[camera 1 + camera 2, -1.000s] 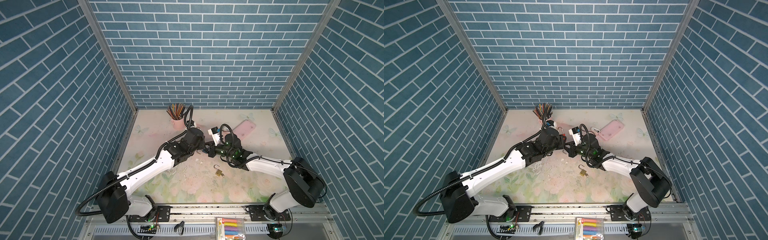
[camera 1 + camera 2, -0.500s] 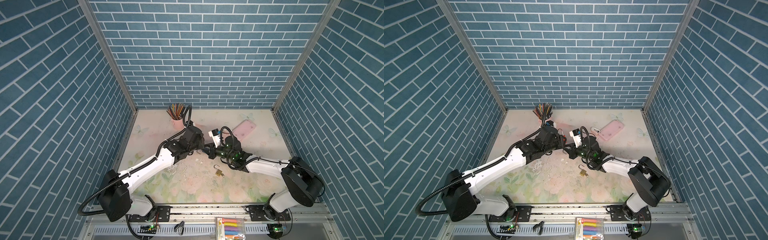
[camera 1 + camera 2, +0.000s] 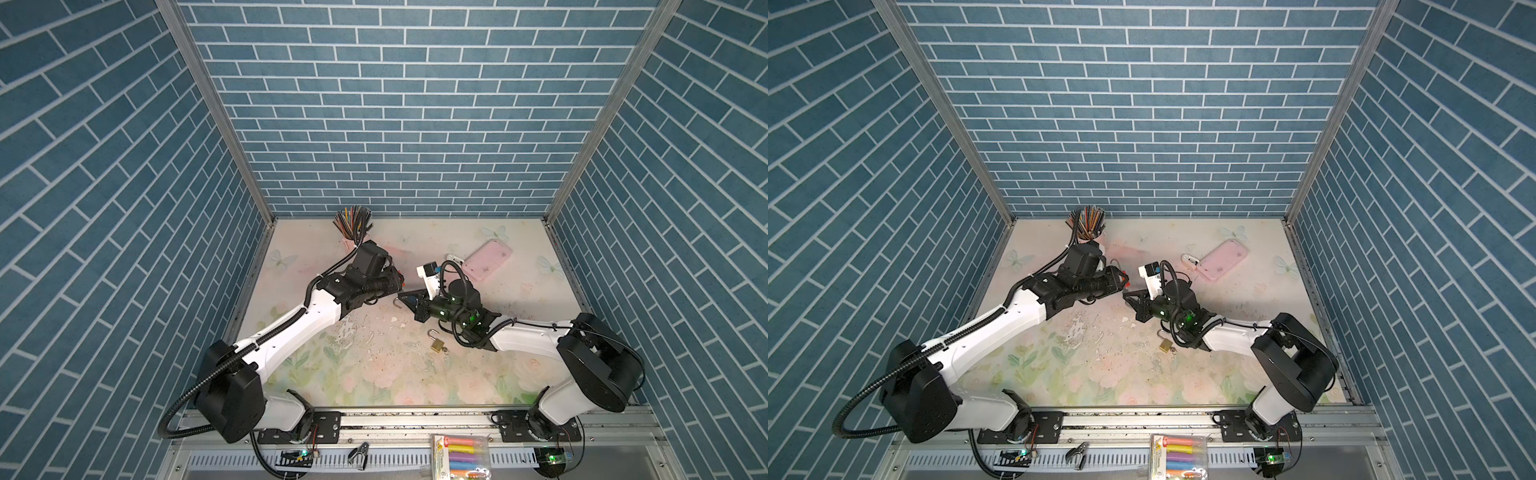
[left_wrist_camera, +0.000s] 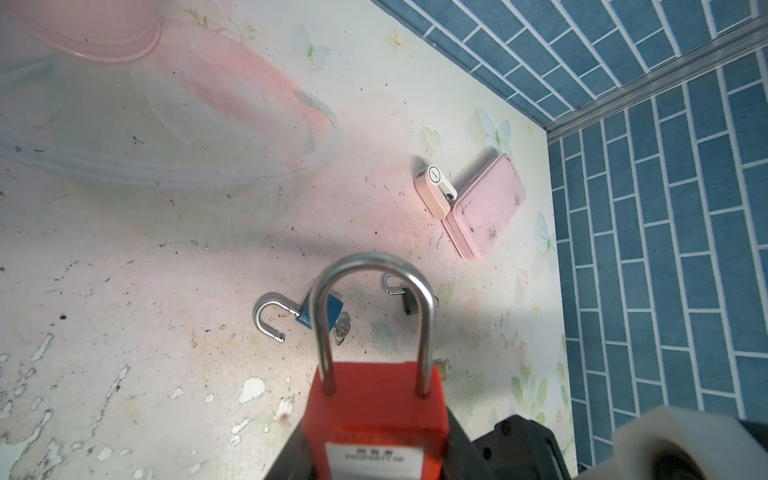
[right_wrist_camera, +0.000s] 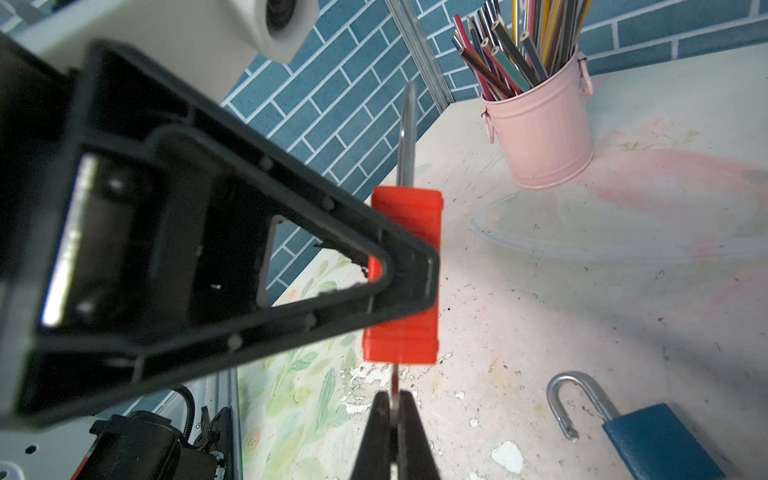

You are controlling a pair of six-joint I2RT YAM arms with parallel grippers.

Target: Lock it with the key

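Mid-frame, left gripper (image 3: pixel 397 279) clamps the red padlock (image 4: pixel 374 411), shackle (image 4: pixel 370 266) looking seated; right gripper (image 5: pixel 395 409) pinches the key (image 5: pixel 394 376) at its underside. Pulling it out likely remains.

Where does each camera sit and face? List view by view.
Top views: high at front, looking down at the table; left arm, right arm show.
Left wrist: on left arm, looking past the red padlock across the table; left end effector shows.
Right wrist: on right arm, facing the red padlock edge-on; right end effector pinches the key.
Shared: both wrist views show a blue padlock.
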